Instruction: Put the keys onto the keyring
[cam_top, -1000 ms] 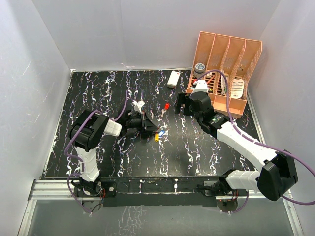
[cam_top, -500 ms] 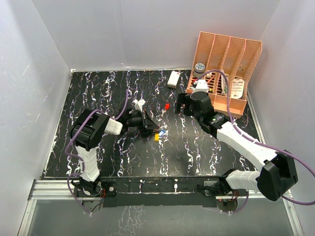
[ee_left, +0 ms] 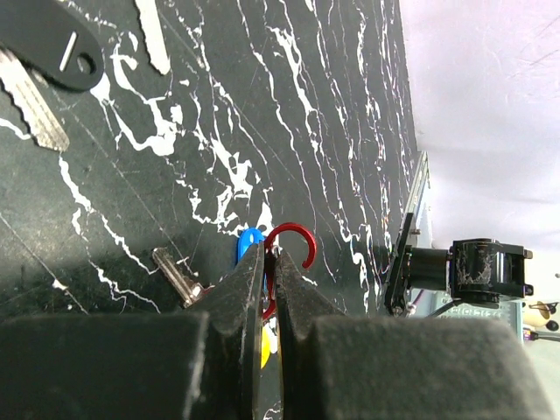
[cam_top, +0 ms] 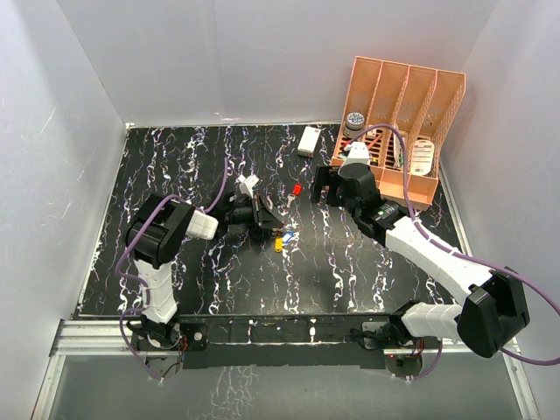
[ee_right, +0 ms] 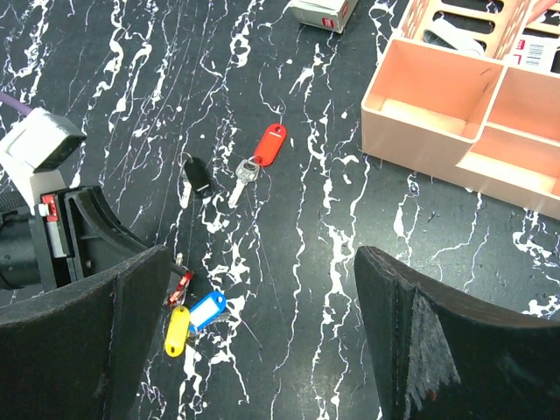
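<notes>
My left gripper is shut on the thin red keyring, whose hooked end sticks out past the fingertips just above the table. A blue-tagged key and a yellow-tagged key lie together right beside the keyring; whether they hang on it I cannot tell. Farther back lie a red-tagged key and a black-tagged key. My right gripper hovers open above the table, to the right of the blue and yellow keys, with nothing between its fingers. From above, the left gripper sits mid-table and the right gripper beside the red key.
An orange file organiser with several slots stands at the back right, close behind the right wrist. A small white box lies near the back wall. White walls enclose the black marbled table on three sides.
</notes>
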You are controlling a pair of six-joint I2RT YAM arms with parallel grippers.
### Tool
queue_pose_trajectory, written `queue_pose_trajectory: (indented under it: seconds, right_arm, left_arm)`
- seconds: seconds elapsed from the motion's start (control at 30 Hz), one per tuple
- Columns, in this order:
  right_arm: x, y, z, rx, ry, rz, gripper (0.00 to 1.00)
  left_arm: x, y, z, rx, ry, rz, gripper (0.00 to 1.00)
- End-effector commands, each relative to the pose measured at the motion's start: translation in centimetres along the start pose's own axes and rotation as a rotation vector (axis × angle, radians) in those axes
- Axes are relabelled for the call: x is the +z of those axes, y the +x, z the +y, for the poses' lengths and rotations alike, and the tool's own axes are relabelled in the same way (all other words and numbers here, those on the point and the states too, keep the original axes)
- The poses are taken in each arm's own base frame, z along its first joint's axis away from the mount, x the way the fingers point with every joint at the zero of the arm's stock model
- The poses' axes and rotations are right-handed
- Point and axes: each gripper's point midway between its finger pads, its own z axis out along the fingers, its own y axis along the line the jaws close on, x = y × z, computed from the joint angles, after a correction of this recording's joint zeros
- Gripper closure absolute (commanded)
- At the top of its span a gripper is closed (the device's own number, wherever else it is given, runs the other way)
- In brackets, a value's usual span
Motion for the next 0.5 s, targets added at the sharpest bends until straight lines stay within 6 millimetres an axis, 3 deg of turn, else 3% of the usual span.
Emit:
queue_pose_trajectory:
  seconds: [0.0, 0.23, 0.47]
  right_arm:
    - [-0.5, -2.1, 0.2, 0.023, -0.018, -0.076, 0.15]
    - [-0.7, -2.2, -0.1, 0.025, -0.008, -0.082, 0.15]
    - [-0.8, -2.1, -0.4, 0.025, -0.005, -0.085, 0.15]
  left_arm:
    - [0.6, -1.8, -1.5, 0.074, 0.059, -0.034, 1.0]
    - [0.1, -3.0, -3.8, 0.149, 0.153, -0.108, 1.0]
    - [-2.5, -3.9, -7.9, 0.315, 0.249, -0.232, 1.0]
